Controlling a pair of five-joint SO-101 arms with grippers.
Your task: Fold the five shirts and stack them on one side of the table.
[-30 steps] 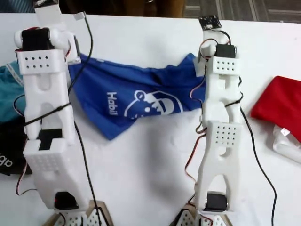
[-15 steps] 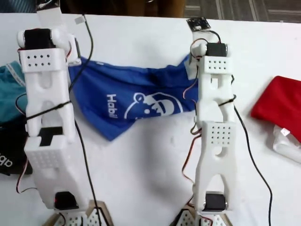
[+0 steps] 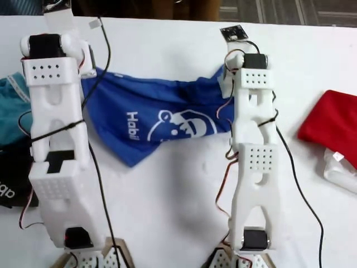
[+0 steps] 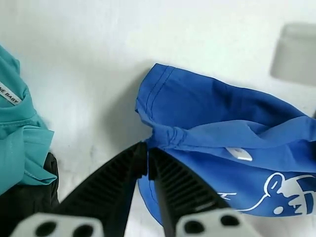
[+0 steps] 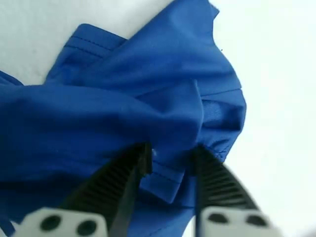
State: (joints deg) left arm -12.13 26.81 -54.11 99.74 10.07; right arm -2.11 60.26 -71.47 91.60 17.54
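A blue shirt (image 3: 150,111) with a white print lies stretched across the far middle of the table. In the left wrist view my left gripper (image 4: 148,150) is shut on a bunched edge of the blue shirt (image 4: 222,128), at its left end beside the teal shirt (image 4: 19,133). My right gripper (image 5: 170,158) is at the shirt's right end, open, with one finger on each side of a raised fold of the blue cloth (image 5: 123,98). In the high view both arms cover the ends of the shirt.
A teal shirt (image 3: 8,106) and a black one (image 3: 11,178) lie at the left edge. A red shirt (image 3: 332,125) and a white one (image 3: 340,173) lie at the right edge. Bare table (image 3: 167,212) stretches between the arm bases.
The right arm has swung a little to the left over the shirt's right end, mostly in the first half second. The left arm has barely shifted.
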